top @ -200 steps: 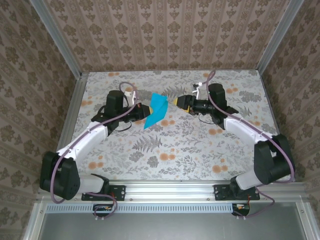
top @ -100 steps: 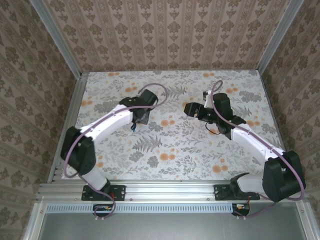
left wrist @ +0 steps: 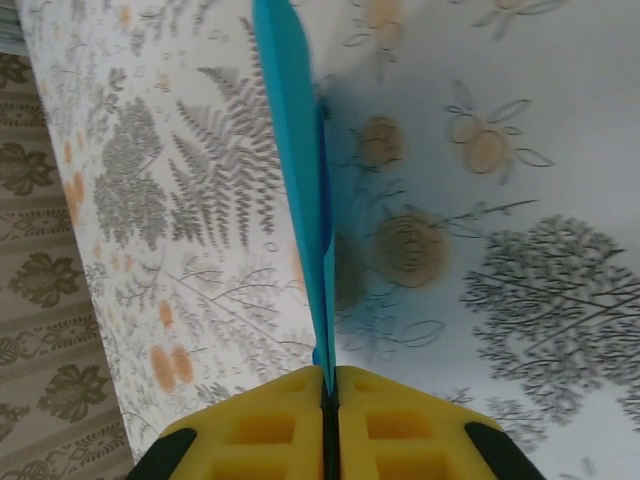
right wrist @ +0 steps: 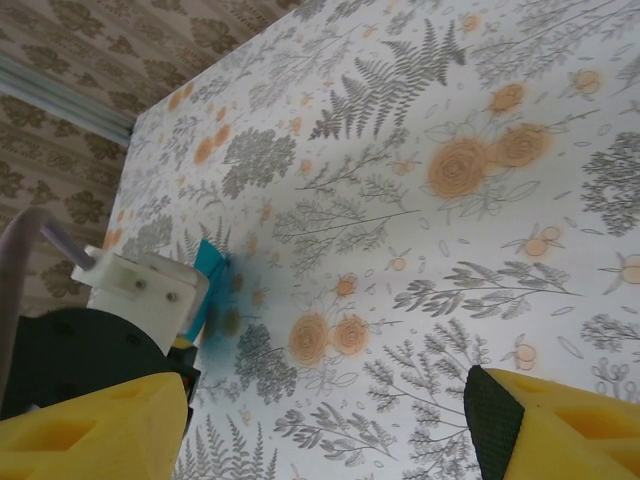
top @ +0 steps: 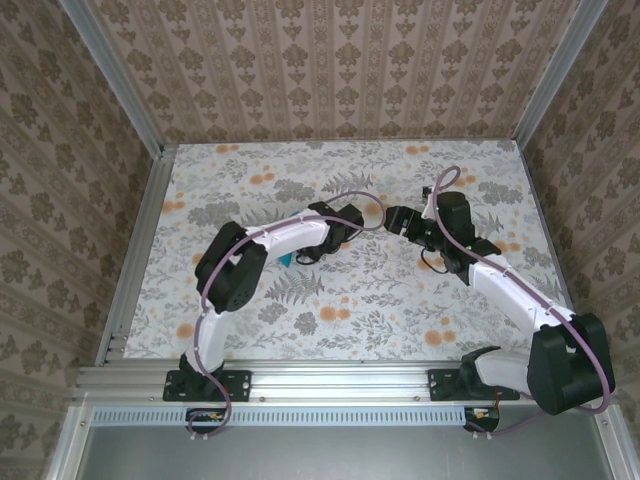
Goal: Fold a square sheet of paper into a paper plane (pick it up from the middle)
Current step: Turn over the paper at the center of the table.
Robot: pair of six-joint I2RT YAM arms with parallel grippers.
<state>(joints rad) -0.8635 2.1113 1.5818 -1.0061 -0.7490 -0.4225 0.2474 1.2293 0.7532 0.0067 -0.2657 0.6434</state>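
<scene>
The table (top: 400, 310) lies under both arms. The right hand (right wrist: 325, 400) is spread wide, with nothing between its fingers. The left hand (left wrist: 328, 375) is clamped on one edge of the sheet of paper (left wrist: 300, 200), which stands edge-on near the table's middle, apparently lifted off it. Status: the sheet looks doubled, so folding has begun; no pointed plane is evident. Further creases are needed.

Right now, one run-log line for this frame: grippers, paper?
left gripper: shut on blue paper | right gripper: open, empty | blue paper: edge-on in left wrist view, apart from right gripper
</scene>
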